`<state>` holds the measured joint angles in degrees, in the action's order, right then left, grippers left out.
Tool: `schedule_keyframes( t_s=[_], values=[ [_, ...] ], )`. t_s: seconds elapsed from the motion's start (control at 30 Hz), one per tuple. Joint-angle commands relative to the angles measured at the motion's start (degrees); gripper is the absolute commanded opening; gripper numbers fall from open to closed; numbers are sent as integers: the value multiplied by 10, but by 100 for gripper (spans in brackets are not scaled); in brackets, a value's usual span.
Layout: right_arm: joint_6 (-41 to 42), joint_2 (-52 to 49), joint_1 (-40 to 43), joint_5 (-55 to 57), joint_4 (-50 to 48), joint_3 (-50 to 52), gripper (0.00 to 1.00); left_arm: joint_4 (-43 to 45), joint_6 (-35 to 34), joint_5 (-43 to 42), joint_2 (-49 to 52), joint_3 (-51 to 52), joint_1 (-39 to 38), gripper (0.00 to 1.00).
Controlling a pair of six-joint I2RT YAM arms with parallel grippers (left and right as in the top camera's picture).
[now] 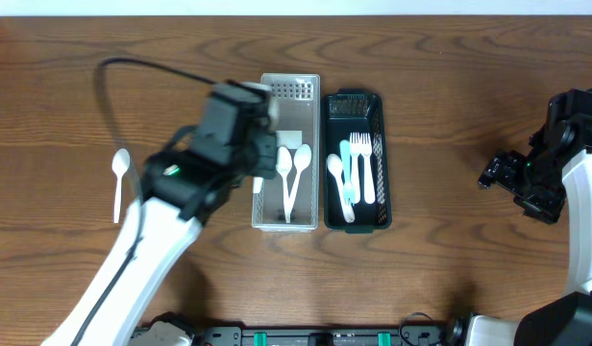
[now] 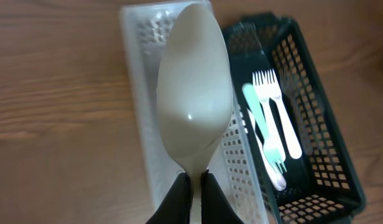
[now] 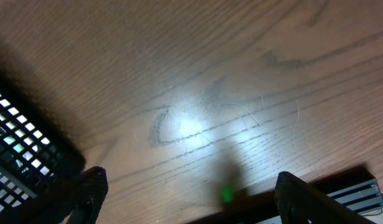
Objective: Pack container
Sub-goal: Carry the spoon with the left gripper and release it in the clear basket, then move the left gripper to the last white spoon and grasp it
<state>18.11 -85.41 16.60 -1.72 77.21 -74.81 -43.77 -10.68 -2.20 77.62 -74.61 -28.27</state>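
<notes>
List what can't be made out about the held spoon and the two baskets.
- Overhead: the left gripper hides most of its spoon and the white basket's left side.
- Left wrist: the spoon's bowl covers the white basket's inside; the handle is cut off by the bottom edge.
- Right wrist: only a blurred corner of the black basket shows at the left edge; contents unreadable.
- Overhead: the black basket's cutlery partly overlaps.
</notes>
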Motion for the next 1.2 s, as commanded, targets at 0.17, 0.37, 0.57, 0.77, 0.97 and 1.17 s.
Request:
schedule_keyframes(
  t_s=[0.17,0.37,0.57,0.77,0.97,1.17],
  values=[
    [-10,11,3,2,0,1,89,35,-5,-4,191,1,-14,6],
    [-10,11,3,2,0,1,89,40,-5,-4,273,1,-14,13],
    [-10,11,3,2,0,1,89,7,26,3,250,-21,-14,59],
    [-15,11,3,2,-1,1,90,-110,73,82,162,-123,-8,72],
    [-15,11,3,2,-1,1,89,-141,82,172,47,-149,90,83],
    [-19,11,3,2,-2,1,90,-149,83,127,46,-144,330,85]
  ],
)
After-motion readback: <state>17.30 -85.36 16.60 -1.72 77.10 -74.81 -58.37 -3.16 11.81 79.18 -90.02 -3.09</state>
